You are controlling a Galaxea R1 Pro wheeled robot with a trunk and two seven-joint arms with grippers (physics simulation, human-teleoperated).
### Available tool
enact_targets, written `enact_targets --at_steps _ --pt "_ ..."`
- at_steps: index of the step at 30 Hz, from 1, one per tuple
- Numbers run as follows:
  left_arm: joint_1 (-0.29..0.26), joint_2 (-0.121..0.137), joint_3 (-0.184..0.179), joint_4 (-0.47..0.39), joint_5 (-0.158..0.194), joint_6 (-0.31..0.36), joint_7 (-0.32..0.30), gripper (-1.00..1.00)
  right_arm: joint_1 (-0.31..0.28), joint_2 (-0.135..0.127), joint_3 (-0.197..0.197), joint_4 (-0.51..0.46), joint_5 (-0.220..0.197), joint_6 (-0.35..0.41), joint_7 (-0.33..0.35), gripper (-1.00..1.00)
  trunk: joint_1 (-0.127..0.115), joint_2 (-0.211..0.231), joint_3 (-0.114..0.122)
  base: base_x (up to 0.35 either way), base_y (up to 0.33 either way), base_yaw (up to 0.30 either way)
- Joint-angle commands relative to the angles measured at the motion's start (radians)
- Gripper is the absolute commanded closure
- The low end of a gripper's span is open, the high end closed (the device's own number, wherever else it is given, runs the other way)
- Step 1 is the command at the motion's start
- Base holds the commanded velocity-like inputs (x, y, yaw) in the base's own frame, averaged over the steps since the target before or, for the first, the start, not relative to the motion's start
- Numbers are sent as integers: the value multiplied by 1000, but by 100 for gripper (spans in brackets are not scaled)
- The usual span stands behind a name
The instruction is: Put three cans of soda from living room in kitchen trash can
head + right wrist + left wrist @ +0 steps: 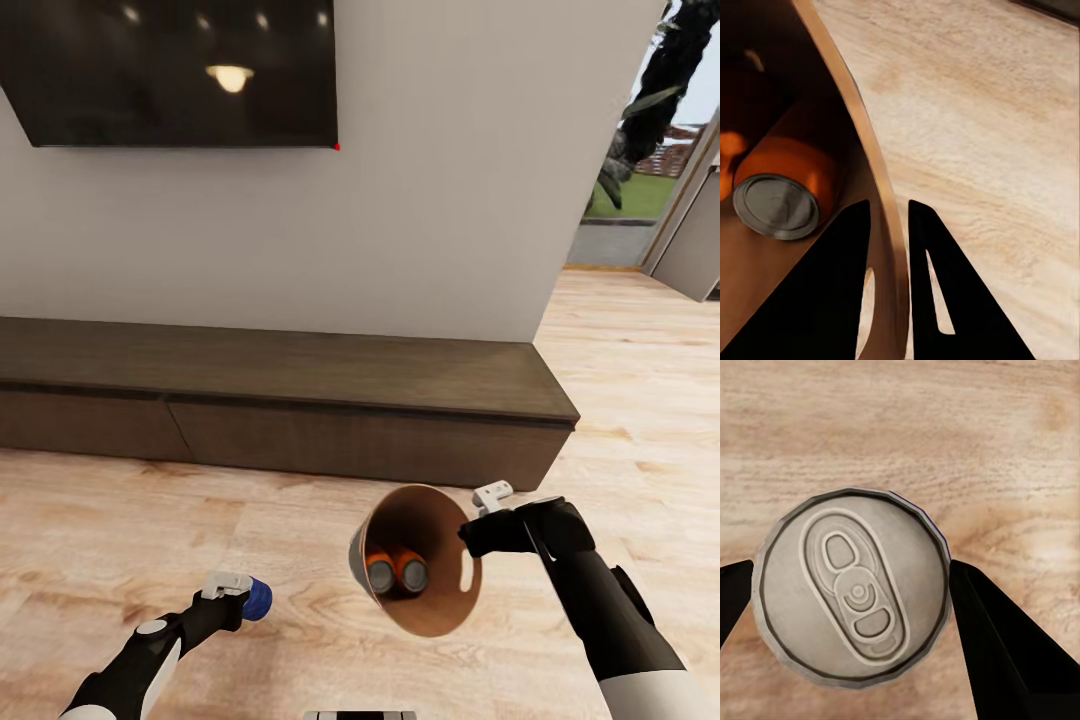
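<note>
Copper-brown, smooth trash can (430, 600) is hanging tilted, its thin rim pinched by the right tool (478, 528); likely slippery. Left tool (245, 597) is gripping the deep blue can (259, 598) by its sides.

A big black television (170, 70) hangs on the pale wall (460, 200) above a long, low, dark wood cabinet (290, 405) that stands on the light wooden floor (120, 520), and green grass (640, 195) shows outside.
</note>
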Motion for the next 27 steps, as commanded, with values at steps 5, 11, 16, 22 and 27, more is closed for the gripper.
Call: enact_targets --at_steps 5,11,16,22,27 --pt "0 0 0 0 -2 -1 0 100 0 0 0 -1 -28 8 3 100 0 0 0 0 0 0" --pt "0 0 0 0 -2 -1 0 100 0 0 0 -1 -27 8 3 100 -1 0 4 0 0 0" --pt "0 0 0 0 -2 -1 0 100 0 0 0 -1 -27 8 3 100 -3 1 23 0 0 0" --pt "0 0 0 0 -2 0 0 100 0 0 -1 -1 -28 8 4 100 -5 3 46 0 0 0" --pt "0 0 0 0 -2 0 0 100 0 0 -1 -1 -28 8 4 100 -8 4 66 0 0 0"
